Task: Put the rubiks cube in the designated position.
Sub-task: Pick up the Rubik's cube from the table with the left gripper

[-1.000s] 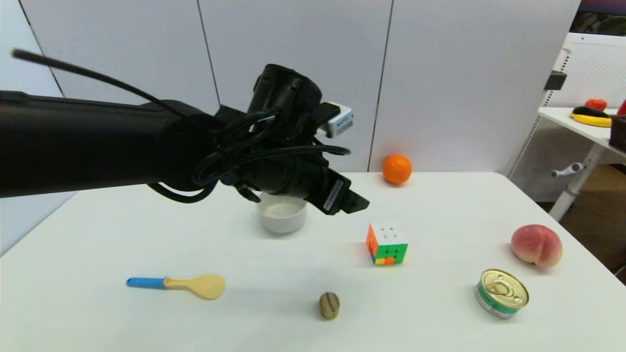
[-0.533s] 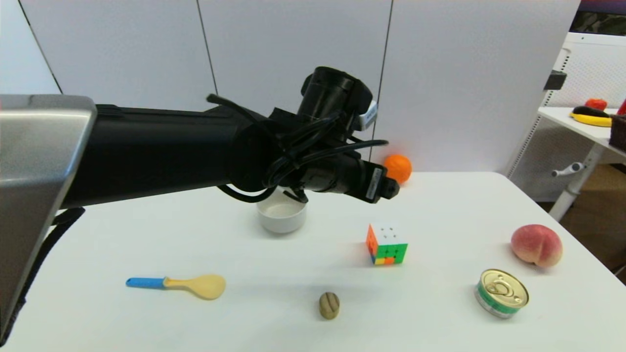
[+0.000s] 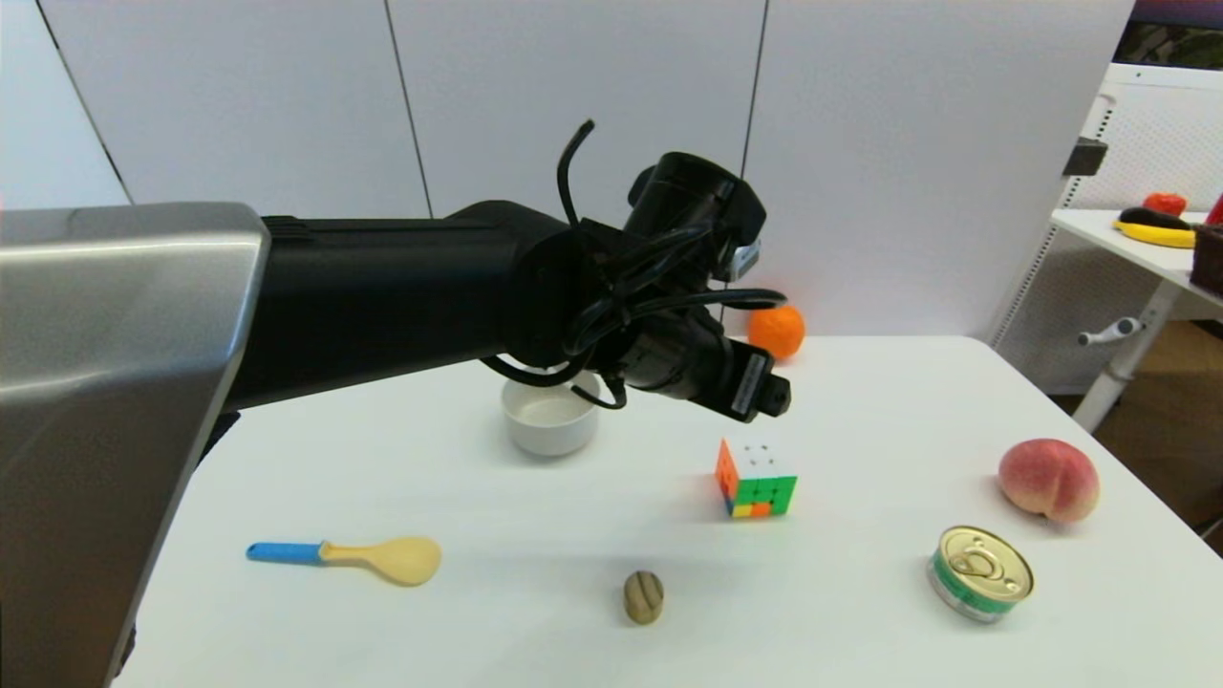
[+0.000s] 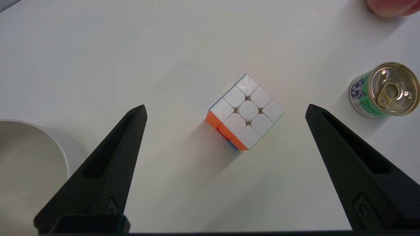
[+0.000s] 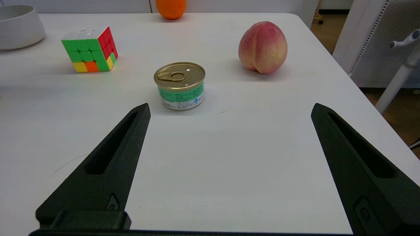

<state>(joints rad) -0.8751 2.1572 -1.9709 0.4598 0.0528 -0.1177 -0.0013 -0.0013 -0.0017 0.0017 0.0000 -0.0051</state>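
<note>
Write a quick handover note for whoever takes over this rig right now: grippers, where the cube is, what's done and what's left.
Left gripper: open, empty, hovering above the rubiks cube, not touching it.
Right gripper: open, empty, low over the table's near right part, idle.
Cube: on the table, white face up, between the white bowl and the can.
Done: left arm is lined up over the cube.
Left: descend, grasp, carry it to the designated position, which isn't marked in these views.

Head: frontal overview. Left wrist: top-down. All share cube [image 3: 756, 477].
</note>
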